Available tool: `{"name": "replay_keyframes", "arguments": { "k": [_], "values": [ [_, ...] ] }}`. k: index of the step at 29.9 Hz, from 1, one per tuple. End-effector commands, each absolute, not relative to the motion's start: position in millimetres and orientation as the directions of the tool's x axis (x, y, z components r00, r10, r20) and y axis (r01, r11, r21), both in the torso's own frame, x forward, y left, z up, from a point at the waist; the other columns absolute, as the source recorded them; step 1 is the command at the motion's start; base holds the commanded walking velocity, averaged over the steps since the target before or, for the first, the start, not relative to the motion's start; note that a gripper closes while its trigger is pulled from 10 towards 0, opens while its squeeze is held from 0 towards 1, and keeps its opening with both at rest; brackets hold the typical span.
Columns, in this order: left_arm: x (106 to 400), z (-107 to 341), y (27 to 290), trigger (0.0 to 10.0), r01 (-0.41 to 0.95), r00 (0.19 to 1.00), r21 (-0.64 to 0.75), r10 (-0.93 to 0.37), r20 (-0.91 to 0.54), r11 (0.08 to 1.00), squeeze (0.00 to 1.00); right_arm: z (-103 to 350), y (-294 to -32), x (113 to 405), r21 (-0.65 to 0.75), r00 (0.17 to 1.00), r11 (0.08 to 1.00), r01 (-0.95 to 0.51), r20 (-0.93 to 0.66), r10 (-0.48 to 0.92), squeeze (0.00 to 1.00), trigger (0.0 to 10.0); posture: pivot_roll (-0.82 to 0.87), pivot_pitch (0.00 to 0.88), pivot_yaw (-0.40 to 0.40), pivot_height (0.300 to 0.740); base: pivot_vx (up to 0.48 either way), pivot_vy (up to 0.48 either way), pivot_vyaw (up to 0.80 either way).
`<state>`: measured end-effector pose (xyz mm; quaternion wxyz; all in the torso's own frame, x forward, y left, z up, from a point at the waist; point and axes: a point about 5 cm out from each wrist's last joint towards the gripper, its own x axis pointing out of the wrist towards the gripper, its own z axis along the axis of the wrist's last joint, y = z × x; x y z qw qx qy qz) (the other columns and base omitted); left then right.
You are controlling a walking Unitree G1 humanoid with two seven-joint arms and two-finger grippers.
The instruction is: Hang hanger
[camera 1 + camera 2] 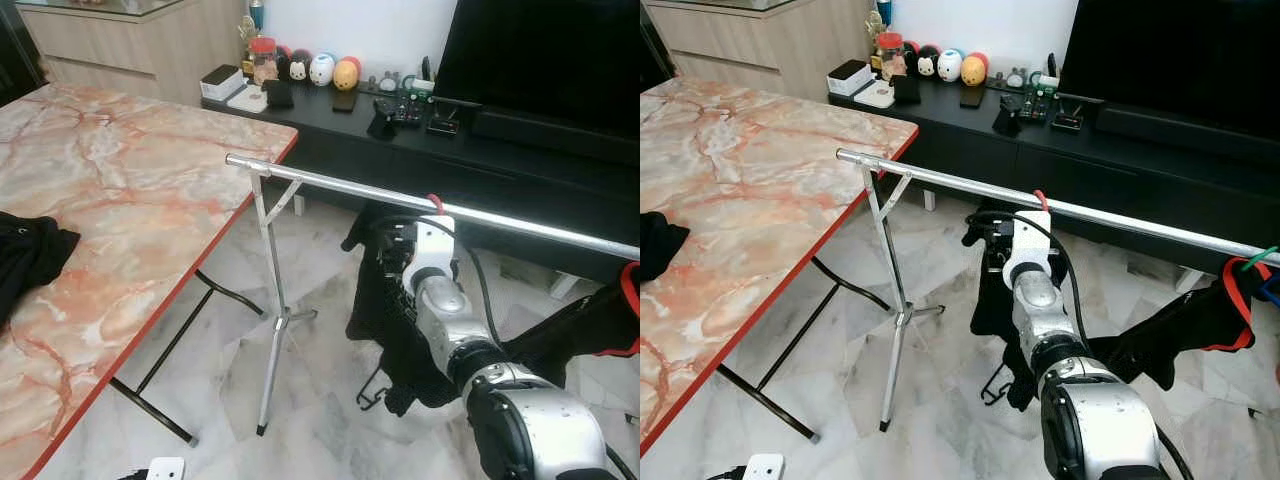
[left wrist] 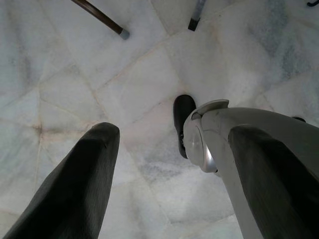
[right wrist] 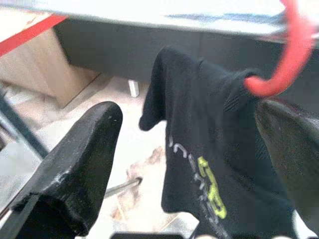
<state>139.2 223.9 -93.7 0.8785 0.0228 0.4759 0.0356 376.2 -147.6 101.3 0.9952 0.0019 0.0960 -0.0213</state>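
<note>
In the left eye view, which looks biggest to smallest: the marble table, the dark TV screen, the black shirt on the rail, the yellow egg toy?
1. marble table
2. TV screen
3. black shirt, partly hidden behind the right arm
4. yellow egg toy

The table's nearness exaggerates its size.

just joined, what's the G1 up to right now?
It's hanging laundry. The right gripper is raised to the silver clothes rail beside a black T-shirt on a red hanger, whose hook is over the rail. The fingers are open, with the shirt between them. Another dark garment hangs further along the rail on its own green hanger. The left gripper hangs idle, pointing at the marble floor. More dark clothing lies on the marble-pattern table.
</note>
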Motion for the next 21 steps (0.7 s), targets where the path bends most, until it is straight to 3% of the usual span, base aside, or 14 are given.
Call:
{"name": "replay_keyframes", "arguments": {
  "k": [1, 21],
  "values": [
    [134, -96, 223, 10.0, -0.036, 0.530, 0.074, 0.081, -0.844, 0.997, 0.00, 112, -152, 381, 0.014, 0.986, 0.997, 0.075, -0.149, -0.073, 0.00, 10.0, 0.00, 0.019, -0.003, 0.740, 0.000, 0.000, 0.00],
    [134, -96, 224, 10.0, -0.020, 0.525, 0.080, 0.078, -0.848, 0.997, 0.00, 100, -153, 375, 0.019, 0.980, 0.997, 0.069, -0.190, -0.064, 0.00, 10.0, 0.00, 0.017, 0.000, 0.740, 0.000, 0.000, 0.00]
  ]
}}
